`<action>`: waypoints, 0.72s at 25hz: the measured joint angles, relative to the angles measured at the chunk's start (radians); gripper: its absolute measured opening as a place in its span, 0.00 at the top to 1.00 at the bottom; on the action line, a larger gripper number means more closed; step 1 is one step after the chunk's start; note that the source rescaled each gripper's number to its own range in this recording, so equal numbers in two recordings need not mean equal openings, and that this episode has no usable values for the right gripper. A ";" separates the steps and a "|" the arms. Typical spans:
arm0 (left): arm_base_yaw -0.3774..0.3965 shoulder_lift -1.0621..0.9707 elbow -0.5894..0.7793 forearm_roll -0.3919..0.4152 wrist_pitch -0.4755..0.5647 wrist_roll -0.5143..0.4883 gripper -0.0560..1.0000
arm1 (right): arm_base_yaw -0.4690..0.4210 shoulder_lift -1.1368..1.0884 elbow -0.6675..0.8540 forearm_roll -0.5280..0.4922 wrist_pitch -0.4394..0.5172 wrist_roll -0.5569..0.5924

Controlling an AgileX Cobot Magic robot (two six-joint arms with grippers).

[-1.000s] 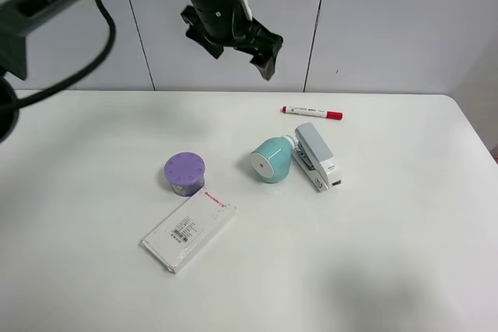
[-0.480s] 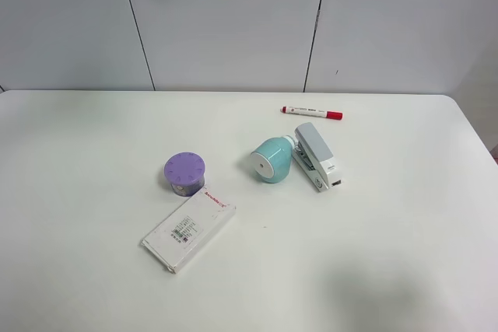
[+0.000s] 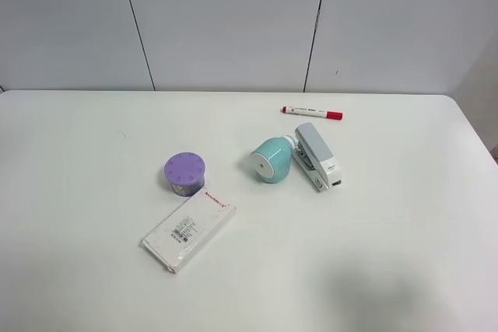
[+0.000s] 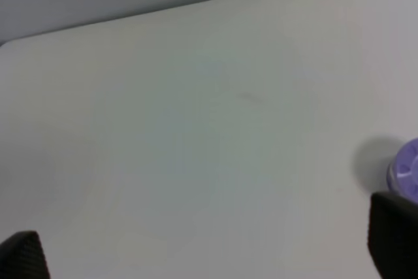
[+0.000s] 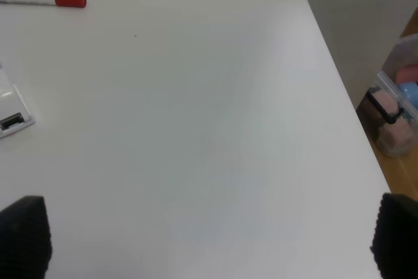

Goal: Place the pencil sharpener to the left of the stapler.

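Note:
The teal pencil sharpener [image 3: 271,159] lies on the white table with its white face toward the front-left, touching the left side of the grey-and-white stapler [image 3: 317,155]. Neither gripper shows in the exterior view. In the left wrist view my left gripper [image 4: 209,253] is open over bare table, its dark fingertips [image 4: 395,233] wide apart, far from the sharpener. My right gripper [image 5: 209,240] is open too, with only the stapler's white end [image 5: 10,114] at the frame edge. The sharpener is out of both wrist views.
A red-capped marker [image 3: 311,112] lies behind the stapler. A purple-topped cylinder [image 3: 184,172] and a flat white box [image 3: 187,228] sit left of the sharpener. The table's right edge [image 5: 339,89] drops to a bin of coloured items [image 5: 398,106].
The left arm, which hung above the back of the table, has lifted up and to the left and left the exterior view. The objects on the table have not moved.

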 joint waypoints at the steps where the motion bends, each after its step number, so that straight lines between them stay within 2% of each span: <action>1: 0.033 -0.056 0.044 -0.016 -0.019 0.000 0.02 | 0.000 0.000 0.000 0.000 0.000 0.000; 5: 0.119 -0.281 0.238 -0.121 -0.098 0.001 0.02 | 0.000 0.000 0.000 0.000 0.000 0.000; 11: 0.141 -0.600 0.534 -0.149 -0.156 0.011 0.02 | 0.000 0.000 0.000 0.000 0.000 0.000; 15: 0.141 -0.818 0.671 -0.171 -0.154 0.017 0.02 | 0.000 0.000 0.000 0.000 0.000 0.000; 18: 0.141 -0.962 0.748 -0.172 -0.144 0.078 0.02 | 0.000 0.000 0.000 0.000 0.000 0.000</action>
